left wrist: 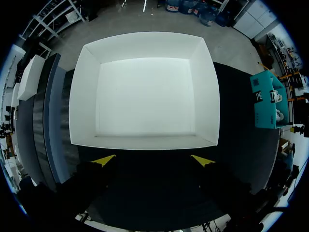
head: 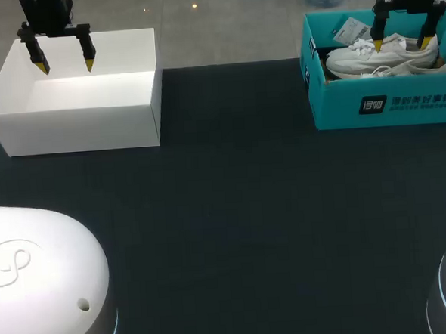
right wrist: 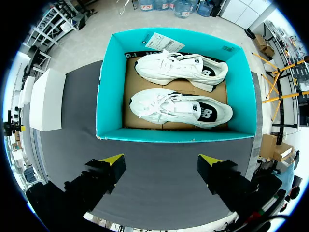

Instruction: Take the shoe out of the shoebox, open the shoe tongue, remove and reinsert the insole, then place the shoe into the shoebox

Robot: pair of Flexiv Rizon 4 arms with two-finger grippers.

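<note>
A teal shoebox (head: 333,107) (right wrist: 176,136) stands at the table's far right and holds two white shoes standing upright. One shoe (right wrist: 178,108) is nearer my right gripper and the other shoe (right wrist: 181,69) lies beyond it. In the head view the shoes (head: 387,57) show above the box wall. My right gripper (head: 402,44) (right wrist: 161,159) hangs open above the near side of the box, holding nothing. My left gripper (head: 65,66) (left wrist: 153,160) hangs open over a white box (head: 76,115) (left wrist: 145,104) at the far left. The teal shoebox (left wrist: 265,104) also shows off to the side in the left wrist view.
A paper tag (right wrist: 163,42) lies at the far end of the teal box. The white box is empty inside. Dark table surface (head: 233,212) stretches between the two boxes and toward the front. The arms' white bases (head: 40,276) sit at the front corners.
</note>
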